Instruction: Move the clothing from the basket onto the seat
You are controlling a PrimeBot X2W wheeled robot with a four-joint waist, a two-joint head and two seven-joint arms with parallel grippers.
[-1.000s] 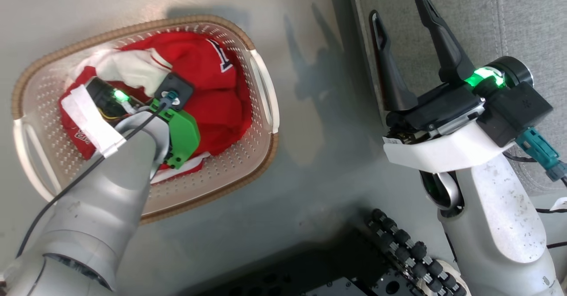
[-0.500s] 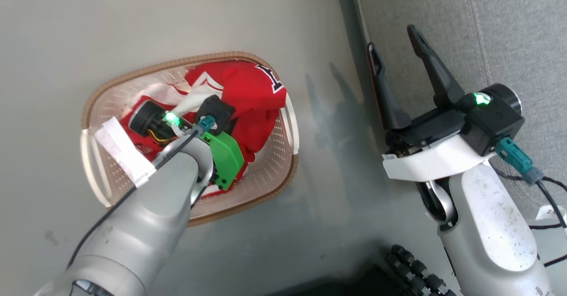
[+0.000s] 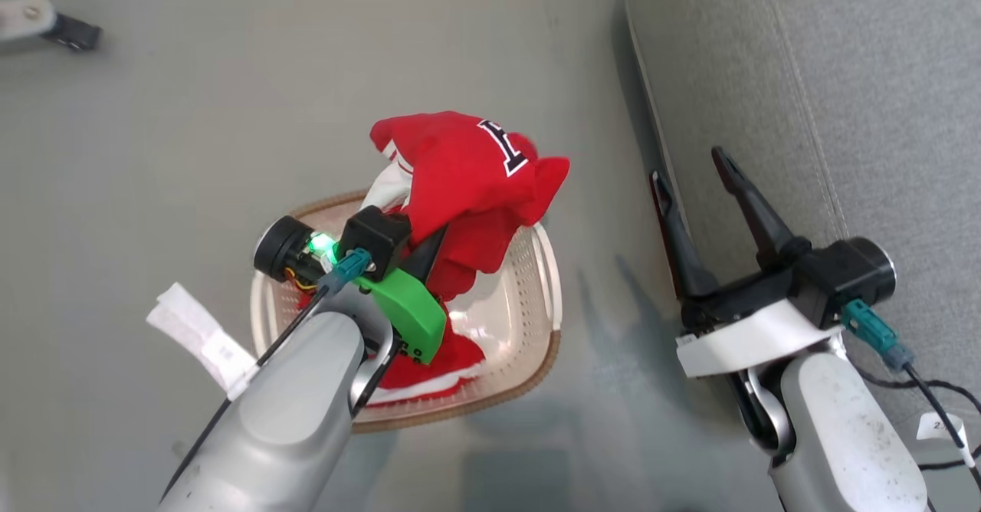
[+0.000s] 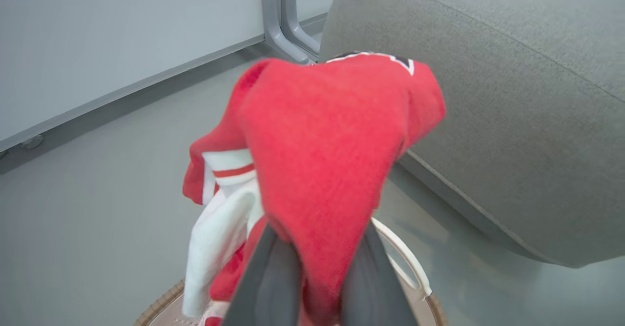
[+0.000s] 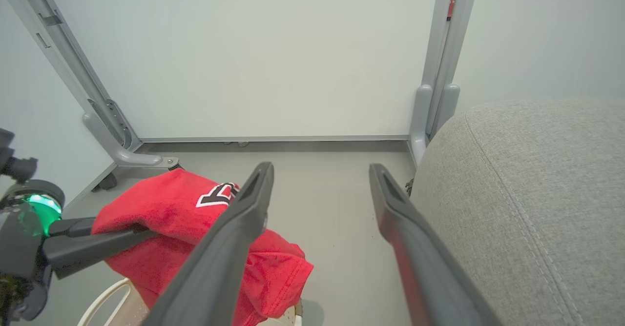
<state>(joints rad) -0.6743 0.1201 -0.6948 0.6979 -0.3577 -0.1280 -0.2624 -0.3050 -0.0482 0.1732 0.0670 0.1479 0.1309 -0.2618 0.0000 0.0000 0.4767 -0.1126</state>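
Grey floor (image 3: 191,152): left gripper (image 4: 315,248) clamps red clothing (image 3: 460,182) above basket (image 3: 529,320); right gripper (image 3: 686,165) wide, empty, beside seat (image 3: 843,75).

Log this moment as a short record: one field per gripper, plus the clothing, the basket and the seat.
left gripper: shut on the red lettered garment, holding it up above the basket
right gripper: open, empty, at the edge of the seat
red lettered garment: bunched, draped over the left gripper, not on the seat
second red garment: lying in the basket, white trim showing
basket: on the floor, left of the seat
seat: grey, no clothing on the visible part
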